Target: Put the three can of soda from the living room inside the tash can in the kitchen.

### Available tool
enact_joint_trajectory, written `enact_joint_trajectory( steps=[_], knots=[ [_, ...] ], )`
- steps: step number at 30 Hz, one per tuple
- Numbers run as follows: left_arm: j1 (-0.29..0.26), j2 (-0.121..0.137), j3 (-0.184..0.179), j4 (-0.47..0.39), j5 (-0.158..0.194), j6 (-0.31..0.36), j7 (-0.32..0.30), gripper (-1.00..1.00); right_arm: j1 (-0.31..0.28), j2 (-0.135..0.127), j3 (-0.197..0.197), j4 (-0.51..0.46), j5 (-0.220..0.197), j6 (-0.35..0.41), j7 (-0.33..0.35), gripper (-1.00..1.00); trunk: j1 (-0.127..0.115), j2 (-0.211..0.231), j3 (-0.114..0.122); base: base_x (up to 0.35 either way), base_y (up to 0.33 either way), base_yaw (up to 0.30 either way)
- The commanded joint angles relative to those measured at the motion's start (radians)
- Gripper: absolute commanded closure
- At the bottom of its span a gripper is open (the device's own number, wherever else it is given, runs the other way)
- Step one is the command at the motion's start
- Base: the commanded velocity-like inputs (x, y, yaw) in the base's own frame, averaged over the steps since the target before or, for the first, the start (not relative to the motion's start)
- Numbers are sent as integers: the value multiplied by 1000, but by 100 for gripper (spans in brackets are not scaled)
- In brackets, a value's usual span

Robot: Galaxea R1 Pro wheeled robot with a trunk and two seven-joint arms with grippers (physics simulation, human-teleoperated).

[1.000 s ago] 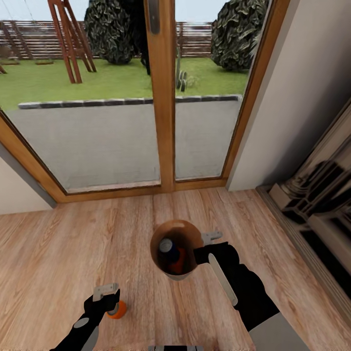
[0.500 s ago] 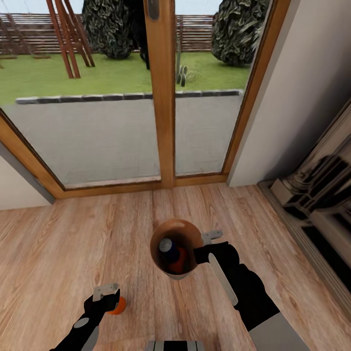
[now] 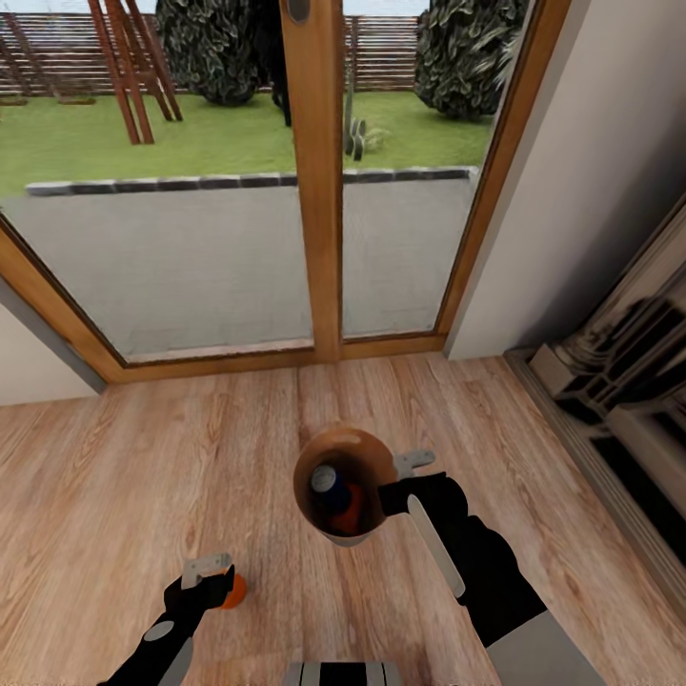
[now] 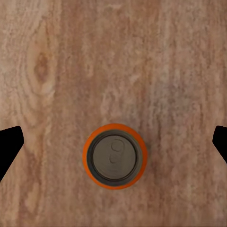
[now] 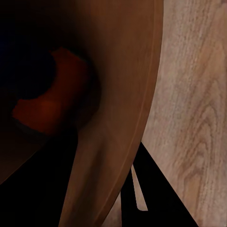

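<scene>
The tash can (image 3: 373,530), pale outside and brown inside, hangs above the wood floor with my right gripper (image 3: 391,488) shut on its rim. Inside it lie a dark blue can of soda (image 3: 329,483) and an orange one (image 3: 350,507). The right wrist view looks into the brown inner wall of the tash can (image 5: 118,94), with the orange can (image 5: 52,104) deep inside. A third, orange can of soda (image 3: 233,590) stands upright on the floor. My left gripper (image 3: 210,581) hovers over it, open. In the left wrist view the can (image 4: 115,156) sits between the widely spread fingertips (image 4: 9,146).
Wood-framed glass doors (image 3: 319,191) stand ahead, with a patio and lawn behind them. An off-white wall (image 3: 572,191) rises at the right, beside a dark glossy cabinet front (image 3: 629,381). Pale wood floor (image 3: 143,476) stretches to the left.
The whole view has shifted a little: doors, floor and the standing orange can sit slightly higher in the picture. Both arms and the held bin keep their pose.
</scene>
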Motion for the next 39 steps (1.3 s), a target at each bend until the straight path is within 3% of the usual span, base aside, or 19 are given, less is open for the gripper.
enact_joint_trajectory(
  steps=[1,22,39],
  knots=[
    [0,0,0,0,0,-1,0,-100,0,0,0,0,-14,-2,0,100,0,0,-2,0,0,0],
    [0,0,0,0,0,0,0,-100,0,0,1,0,-14,-2,0,100,0,0,-35,12,0,0],
    [0,0,1,2,0,2,0,-100,0,1,2,0,-14,-4,0,100,0,0,-39,65,0,0]
  ],
)
